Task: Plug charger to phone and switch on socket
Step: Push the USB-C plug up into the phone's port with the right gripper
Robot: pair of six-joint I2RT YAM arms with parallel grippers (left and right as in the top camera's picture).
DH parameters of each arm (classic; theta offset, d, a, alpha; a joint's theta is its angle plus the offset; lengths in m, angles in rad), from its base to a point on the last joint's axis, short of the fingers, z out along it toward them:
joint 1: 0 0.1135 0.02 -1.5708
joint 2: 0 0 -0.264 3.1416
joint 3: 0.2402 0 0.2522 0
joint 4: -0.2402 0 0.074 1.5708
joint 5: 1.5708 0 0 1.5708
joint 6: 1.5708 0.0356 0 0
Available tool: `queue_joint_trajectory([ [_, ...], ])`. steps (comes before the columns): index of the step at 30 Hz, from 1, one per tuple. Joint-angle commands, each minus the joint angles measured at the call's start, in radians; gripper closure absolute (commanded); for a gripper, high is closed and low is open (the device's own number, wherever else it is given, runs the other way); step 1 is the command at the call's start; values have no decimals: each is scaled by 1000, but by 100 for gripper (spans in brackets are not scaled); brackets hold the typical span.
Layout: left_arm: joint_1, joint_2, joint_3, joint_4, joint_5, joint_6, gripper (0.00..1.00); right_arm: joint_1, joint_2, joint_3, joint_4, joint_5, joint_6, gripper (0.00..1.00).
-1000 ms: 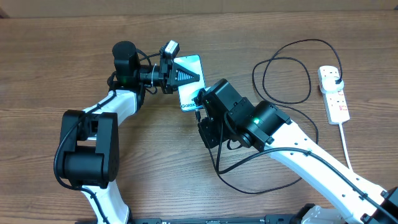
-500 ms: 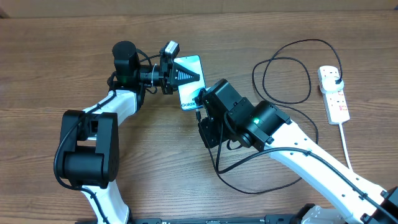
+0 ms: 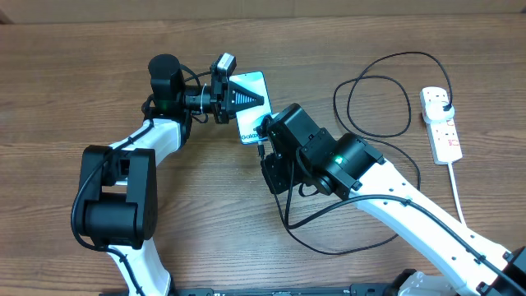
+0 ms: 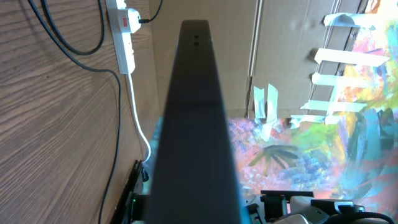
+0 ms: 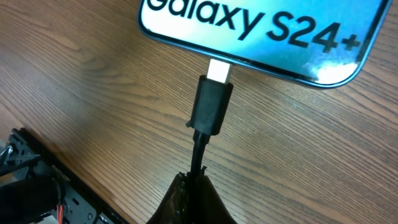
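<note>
Now push straight along the table (image 5: 81, 93), keeping the charger (image 5: 210, 102) tip square to the phone (image 5: 249, 31) port, bare metal showing; right gripper (image 5: 194, 186) clamped on its cable, left gripper (image 3: 260, 99) over the phone, grip unclear.

The charger (image 5: 211, 111) tip meets the phone (image 5: 249, 31) edge, socket (image 3: 440, 123) far right.
</note>
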Motion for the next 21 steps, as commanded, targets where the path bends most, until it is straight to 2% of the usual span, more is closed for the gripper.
queue_joint_trajectory([
  [1,-5,0,25,7,16,-6,96,2,5,-1,1,18,4,96],
  [11,-5,0,25,7,15,-23,96,2,6,-1,-18,-2,4,96],
  [15,-6,0,25,8,16,31,96,2,6,-1,-17,-2,4,96],
  [21,-21,0,25,8,12,40,96,2,6,-1,-17,-2,4,96],
])
